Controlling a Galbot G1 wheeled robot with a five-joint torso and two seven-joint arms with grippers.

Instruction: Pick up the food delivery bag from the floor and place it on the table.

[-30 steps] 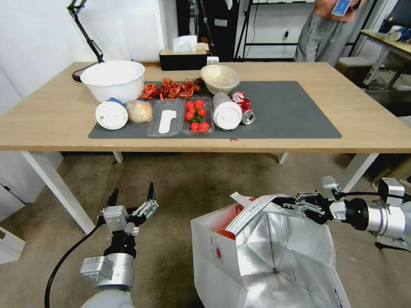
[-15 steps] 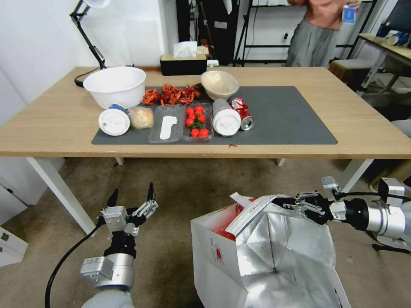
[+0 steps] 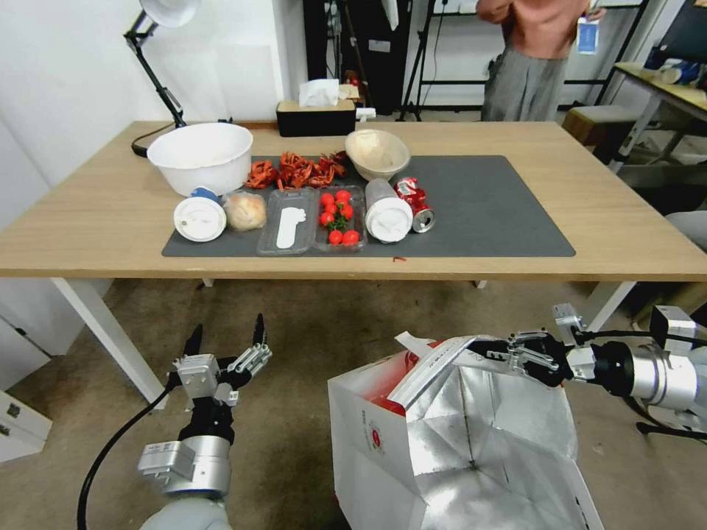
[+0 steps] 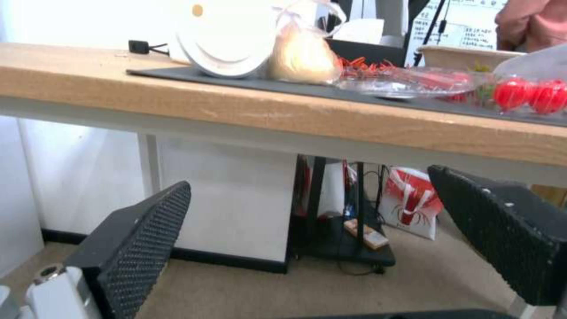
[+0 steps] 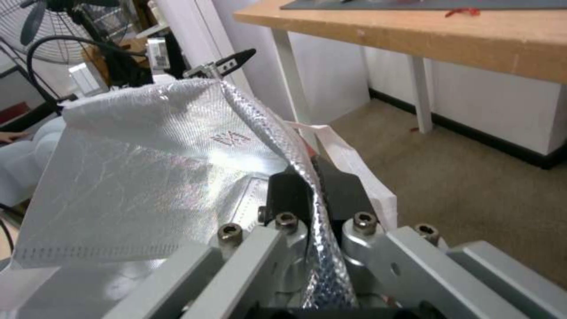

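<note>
From the head view, the right gripper pinches the rim of the food delivery bag, low over the floor before the table; the left gripper waits, spread wide. The left wrist view looks between its parted fingers under the table edge. In the right wrist view, pads clamp the foil rim: holding still, I'd say, and the bag must next clear the tabletop.

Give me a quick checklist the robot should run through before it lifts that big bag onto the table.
1. Right gripper shut on the food delivery bag rim: ok.
2. Grip at one edge only, bag may tilt: not ok.
3. Left gripper open, beside the bag, not touching: ok.
4. Bare room on the table at its right end: ok.
5. Bag bottom off the floor: cannot tell.
</note>
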